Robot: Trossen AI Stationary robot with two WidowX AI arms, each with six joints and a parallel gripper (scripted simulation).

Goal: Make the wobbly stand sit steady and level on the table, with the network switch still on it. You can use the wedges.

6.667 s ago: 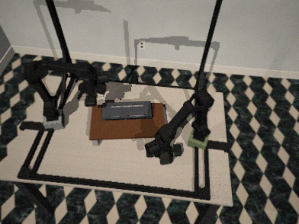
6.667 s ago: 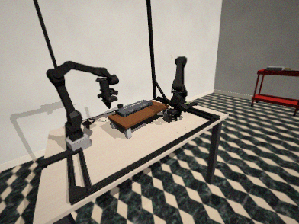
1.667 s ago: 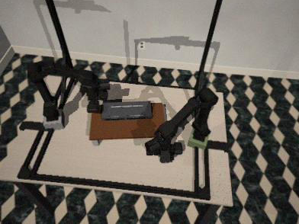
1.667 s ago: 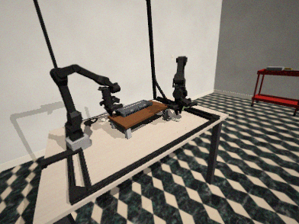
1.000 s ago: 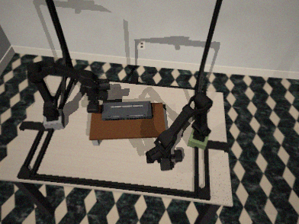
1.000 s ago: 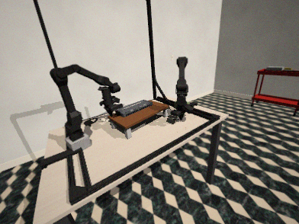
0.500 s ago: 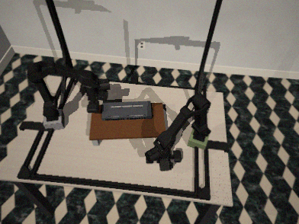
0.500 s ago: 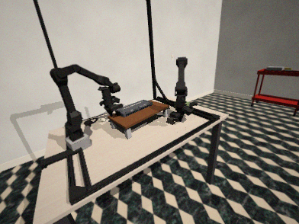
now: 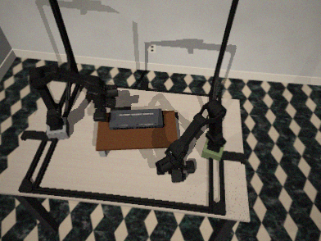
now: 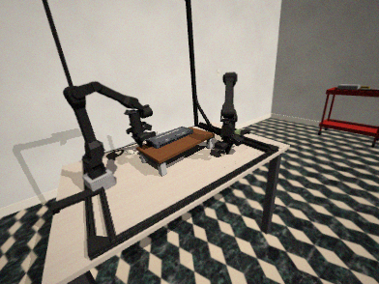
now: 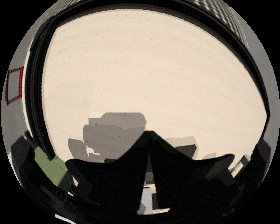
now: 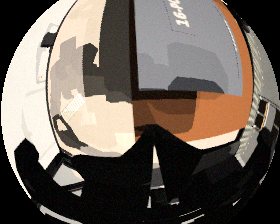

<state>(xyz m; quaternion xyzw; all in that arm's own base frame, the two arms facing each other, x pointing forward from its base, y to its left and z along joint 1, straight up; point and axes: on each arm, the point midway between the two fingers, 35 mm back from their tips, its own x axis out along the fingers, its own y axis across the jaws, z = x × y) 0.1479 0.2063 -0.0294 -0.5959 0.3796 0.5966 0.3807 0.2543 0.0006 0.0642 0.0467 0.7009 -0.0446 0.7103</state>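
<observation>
My left gripper [image 9: 183, 172] [image 10: 219, 151] [image 11: 148, 134] and right gripper [image 9: 99, 114] [image 10: 143, 139] [image 12: 152, 128] were shut, empty; a right-hand nudge could have rocked the stand [image 9: 123, 141] [image 10: 175, 153] [image 12: 217, 114], sliding the switch [image 9: 136, 120] [image 10: 170, 137] [image 12: 187, 62].

Brown stand [image 9: 123, 141] [image 10: 176, 150] [image 12: 220, 112] on pale desk [image 9: 123, 174] [image 10: 140, 198] [image 11: 150, 65]. Dark network switch [image 9: 136, 120] [image 10: 170, 137] [image 12: 192, 50] lies lengthwise on top, toward the wall-side edge. Left pincer [image 9: 178, 174] [image 10: 219, 150] [image 11: 149, 134] off the stand, near one corner; right pincer [image 9: 100, 115] [image 10: 141, 137] [image 12: 154, 128] by the opposite corner.
</observation>
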